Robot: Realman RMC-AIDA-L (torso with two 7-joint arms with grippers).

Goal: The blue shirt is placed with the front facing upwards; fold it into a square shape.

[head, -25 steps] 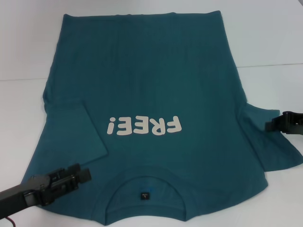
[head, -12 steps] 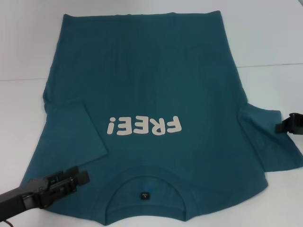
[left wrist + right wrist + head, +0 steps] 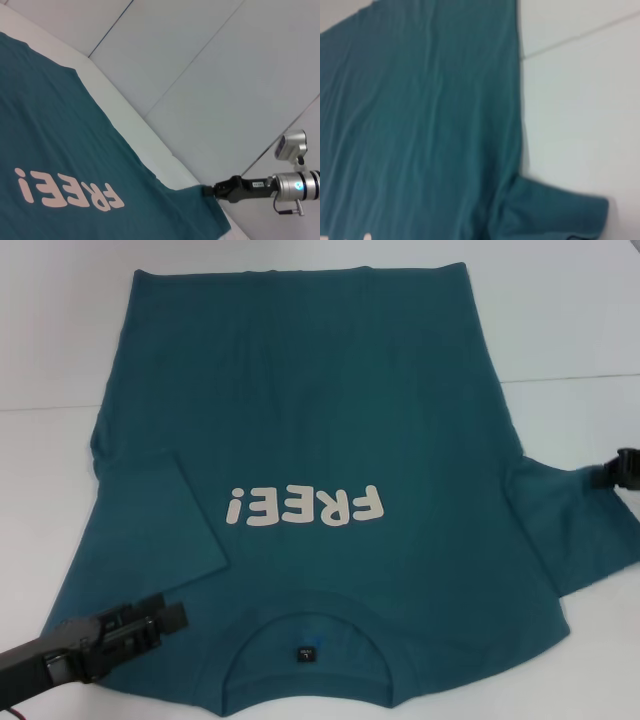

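The blue shirt [image 3: 320, 420] lies flat on the white table, front up, with the cream "FREE!" lettering [image 3: 305, 507] and the neck label [image 3: 306, 651] near me. Its left sleeve [image 3: 160, 515] is folded in over the body. Its right sleeve [image 3: 570, 530] is spread outward. My right gripper [image 3: 612, 476] is at the tip of that sleeve, shut on its corner; the left wrist view shows it [image 3: 209, 190] pinching the cloth. My left gripper [image 3: 170, 620] hovers over the shirt's left shoulder beside the collar. The shirt fills much of the right wrist view [image 3: 420, 125].
The white table [image 3: 580, 330] shows bare on both sides of the shirt and at the far right. A seam line [image 3: 570, 378] runs across the table top. The shirt's hem stops short of the far edge of the view.
My right gripper has moved out to the right and a little farther away, drawing the right sleeve's corner with it. My left gripper has drawn back slightly toward me.
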